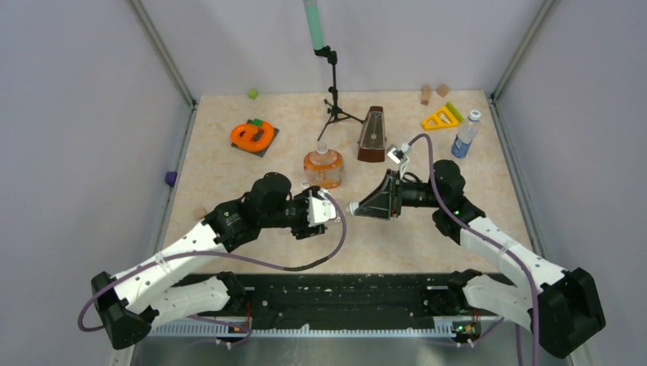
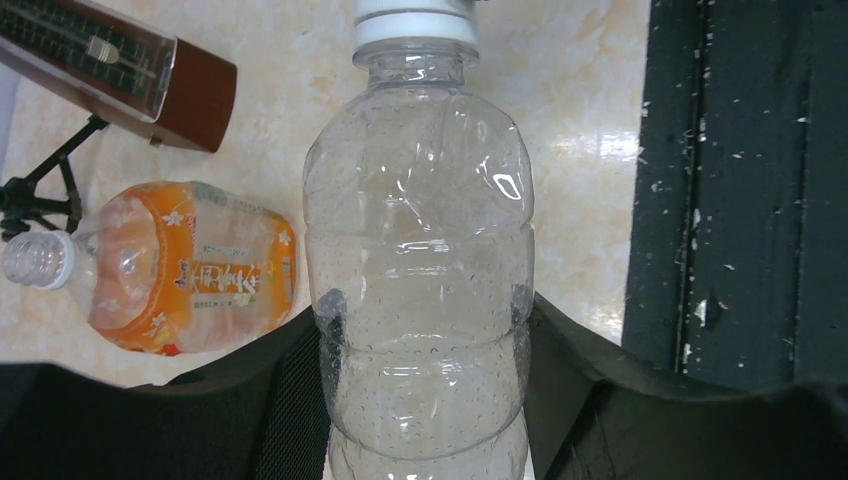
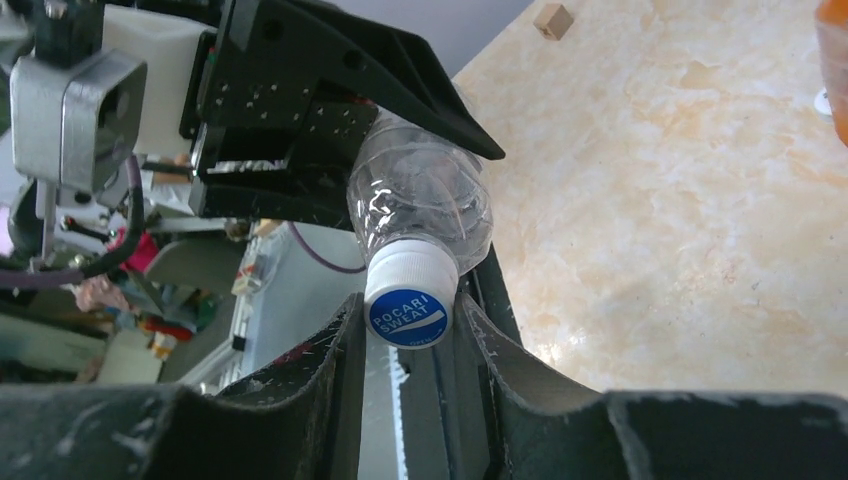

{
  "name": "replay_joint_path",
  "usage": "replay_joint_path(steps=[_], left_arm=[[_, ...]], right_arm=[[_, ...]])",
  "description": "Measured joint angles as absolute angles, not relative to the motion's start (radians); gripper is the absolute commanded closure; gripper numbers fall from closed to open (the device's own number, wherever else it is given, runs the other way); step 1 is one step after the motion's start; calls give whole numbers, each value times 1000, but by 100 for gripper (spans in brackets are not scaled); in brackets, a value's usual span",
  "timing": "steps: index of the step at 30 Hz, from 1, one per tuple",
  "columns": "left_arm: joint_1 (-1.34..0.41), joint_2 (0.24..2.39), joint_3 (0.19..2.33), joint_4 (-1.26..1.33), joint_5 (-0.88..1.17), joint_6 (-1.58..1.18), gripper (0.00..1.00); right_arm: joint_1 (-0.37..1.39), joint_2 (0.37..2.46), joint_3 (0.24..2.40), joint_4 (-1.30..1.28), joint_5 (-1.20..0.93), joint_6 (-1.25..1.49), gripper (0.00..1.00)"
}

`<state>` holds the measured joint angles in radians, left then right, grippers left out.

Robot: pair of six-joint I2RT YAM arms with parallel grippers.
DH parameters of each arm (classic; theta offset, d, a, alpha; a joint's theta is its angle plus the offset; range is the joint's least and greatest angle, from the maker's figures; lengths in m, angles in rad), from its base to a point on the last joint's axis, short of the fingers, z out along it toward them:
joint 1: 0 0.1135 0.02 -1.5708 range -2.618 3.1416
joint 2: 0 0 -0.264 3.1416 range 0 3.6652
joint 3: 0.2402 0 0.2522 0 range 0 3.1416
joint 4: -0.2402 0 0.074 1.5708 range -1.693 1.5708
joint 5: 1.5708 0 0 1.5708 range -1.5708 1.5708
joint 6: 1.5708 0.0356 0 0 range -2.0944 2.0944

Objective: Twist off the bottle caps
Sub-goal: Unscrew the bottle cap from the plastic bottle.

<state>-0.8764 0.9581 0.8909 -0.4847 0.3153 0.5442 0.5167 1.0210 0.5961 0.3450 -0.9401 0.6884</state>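
My left gripper (image 2: 425,305) is shut on the belly of the plain clear bottle (image 2: 420,220) and holds it level above the table, neck toward the right arm. The bottle's cap (image 3: 408,295), white with a blue top, sits between the fingers of my right gripper (image 3: 408,312), which is shut on it. From above, both grippers meet mid-table, left gripper (image 1: 324,210) facing right gripper (image 1: 358,207). The squat orange bottle (image 1: 323,169) stands just behind them, its threaded neck (image 2: 35,260) bare. The blue-label bottle (image 1: 465,136) stands at the far right with a white cap (image 1: 474,116) on.
A brown metronome (image 1: 372,135) and a black tripod stand (image 1: 333,91) stand behind the orange bottle. An orange shape (image 1: 253,136) lies at the back left and a yellow triangle (image 1: 442,117) with wooden blocks (image 1: 426,94) at the back right.
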Motion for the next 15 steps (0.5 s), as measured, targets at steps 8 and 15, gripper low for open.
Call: replay_joint_path(steps=[8, 15], left_arm=[[-879, 958, 930, -540, 400, 524, 100], [-893, 958, 931, -517, 324, 560, 100]], right_arm=[[526, 966, 606, 274, -985, 567, 51], [527, 944, 580, 266, -909, 572, 42]])
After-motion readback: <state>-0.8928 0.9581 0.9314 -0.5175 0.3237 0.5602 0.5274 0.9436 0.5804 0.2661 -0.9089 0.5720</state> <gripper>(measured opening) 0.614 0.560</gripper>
